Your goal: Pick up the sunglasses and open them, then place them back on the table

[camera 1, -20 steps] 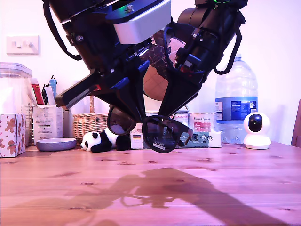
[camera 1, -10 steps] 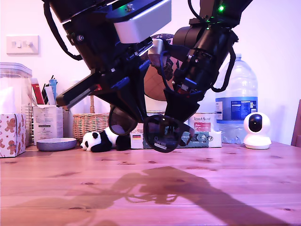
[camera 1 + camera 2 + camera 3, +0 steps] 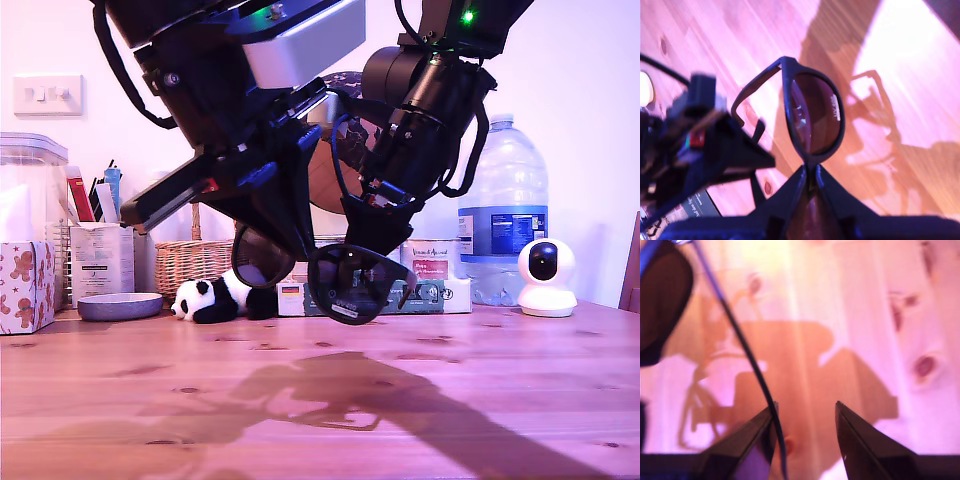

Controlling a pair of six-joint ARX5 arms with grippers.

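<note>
The black sunglasses [image 3: 345,285] hang in the air above the wooden table [image 3: 500,380], at the middle of the exterior view. My first gripper [image 3: 810,175] is shut on their bridge, and one dark lens [image 3: 817,117] with a white sticker stands just beyond its fingertips. In the exterior view this gripper [image 3: 290,255] comes down from the exterior view's left. My second gripper [image 3: 805,415] is open, with the thin temple [image 3: 740,345] running along the inner side of one finger. It reaches the sunglasses from the exterior view's right [image 3: 385,240].
Along the back of the table stand a tissue box [image 3: 25,285], a grey dish [image 3: 120,305], a wicker basket [image 3: 190,265], a panda toy [image 3: 215,298], flat boxes [image 3: 430,270], a water bottle [image 3: 503,215] and a white camera [image 3: 547,275].
My second arm has come down and turned toward the sunglasses. The lens at the exterior view's right has tilted a little, and a temple now sticks out on that side. The first arm stays put.
</note>
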